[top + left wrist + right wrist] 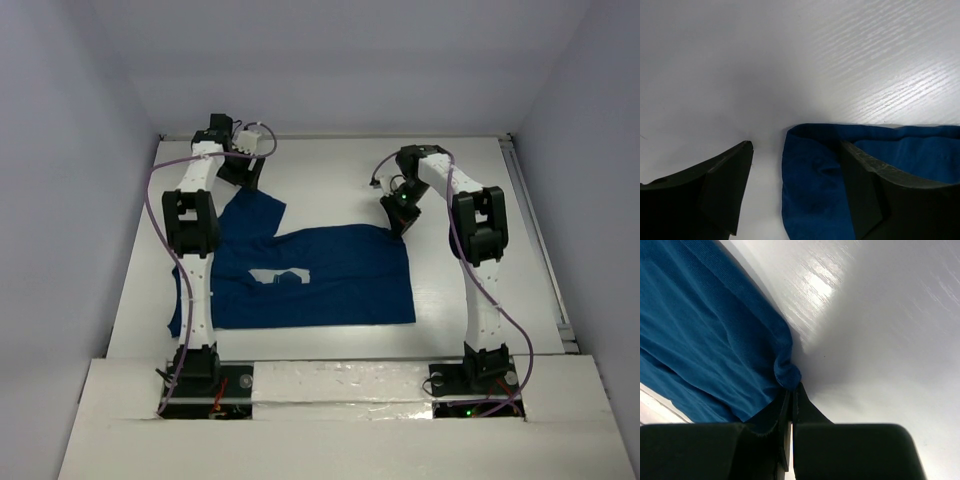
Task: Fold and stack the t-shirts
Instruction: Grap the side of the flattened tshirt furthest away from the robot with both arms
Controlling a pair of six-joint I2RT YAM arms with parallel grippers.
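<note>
A white surface (330, 165) sits boxed in by pale grey walls (90, 150), with the two arms bolted at its near edge. The dark blue shirt (340, 290) lies spread on the surface between the arms, closer to the left one, whose forearm crosses above the cloth's left side. A small pale graphic (280, 277) shows on the side facing up. One flap of the cloth reaches toward the far left, up to the left pincer (245, 172).

In the left wrist view, that pincer is released: its two dark fingers (722, 192) stand well apart, low over the surface. The rounded blue edge of the shirt lies between them, nearer the right-hand finger, which overlaps the cloth. Bare white surface fills the rest of that view.

The right pincer (395, 222) is at the shirt's far right corner. The right wrist view shows it clenched, the fingers pressed together with a small bunched tip of blue cloth caught at their ends. The cloth runs away from that point to the left.
</note>
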